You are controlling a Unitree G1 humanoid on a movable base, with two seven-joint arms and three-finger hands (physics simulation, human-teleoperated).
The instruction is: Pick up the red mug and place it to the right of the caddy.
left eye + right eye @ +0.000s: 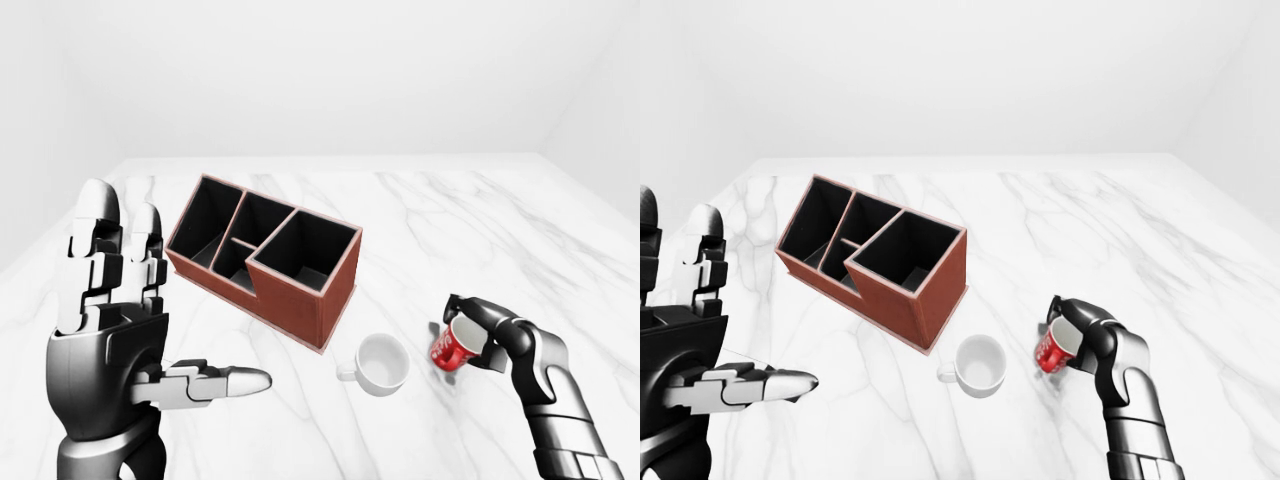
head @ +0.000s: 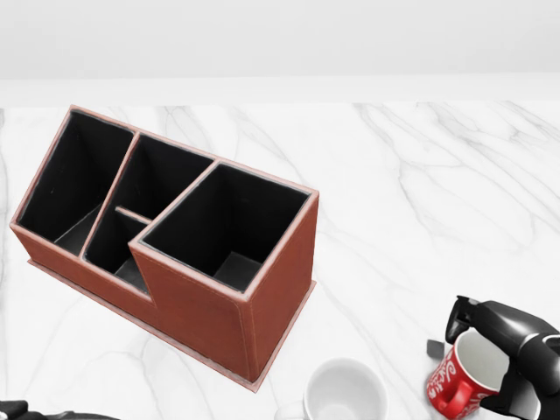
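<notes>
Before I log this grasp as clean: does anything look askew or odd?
Yes: the red mug is tilted in the right hand, mouth leaning toward the view's upper right. The white mug stands upright, and nothing has spilled.

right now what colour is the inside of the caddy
Black inside, with reddish-brown outer walls; the caddy shows this best in the head view.
</notes>
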